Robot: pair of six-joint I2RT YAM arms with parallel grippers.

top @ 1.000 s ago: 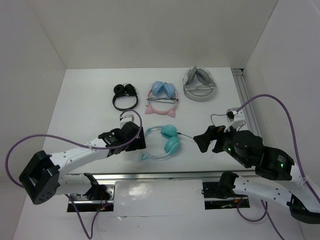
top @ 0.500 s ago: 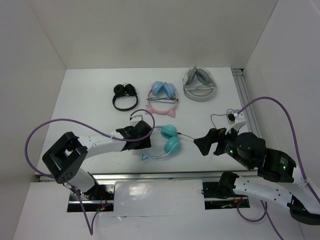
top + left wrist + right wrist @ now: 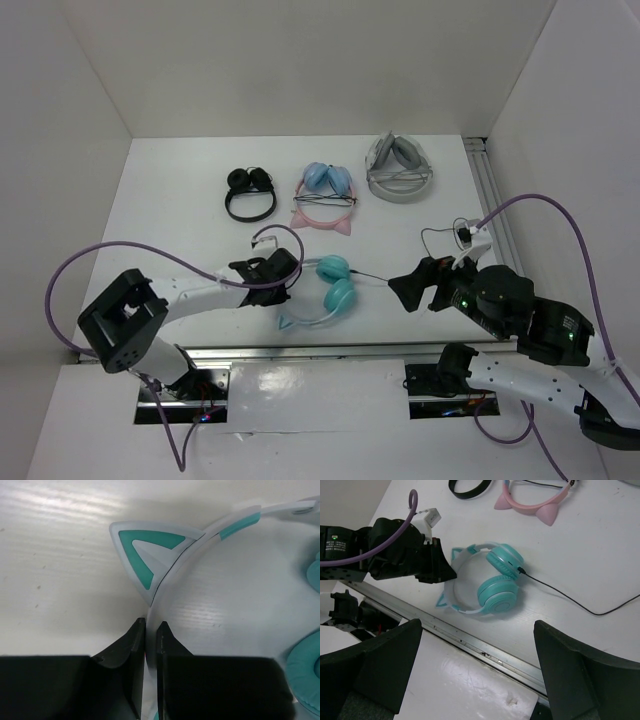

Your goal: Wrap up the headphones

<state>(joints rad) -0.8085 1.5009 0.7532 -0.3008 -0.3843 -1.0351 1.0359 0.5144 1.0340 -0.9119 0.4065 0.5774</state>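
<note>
In the top view the teal headphones [image 3: 338,283] lay flat on the white table [image 3: 180,200], low in the middle of the frame. Their cups sat to the right and the headband curved away to the lower left. The left tool [image 3: 151,628] was clamped on that headband. In the left wrist view its two black fingers pressed against either side of the thin white band, just below a teal cat ear [image 3: 145,545] near the upper centre of the frame. A thin black cable [image 3: 560,596] ran from the upper cup off to the right, lying on the table.

The right tool [image 3: 404,286] hung right of the headphones and apart from them, its fingers spread wide with nothing between them. Along the upper part of the table lay three other pairs: a small black pair [image 3: 250,195] at the left, a pink-banded pair [image 3: 325,200] in the middle and a grey pair [image 3: 400,170] at the right.
</note>
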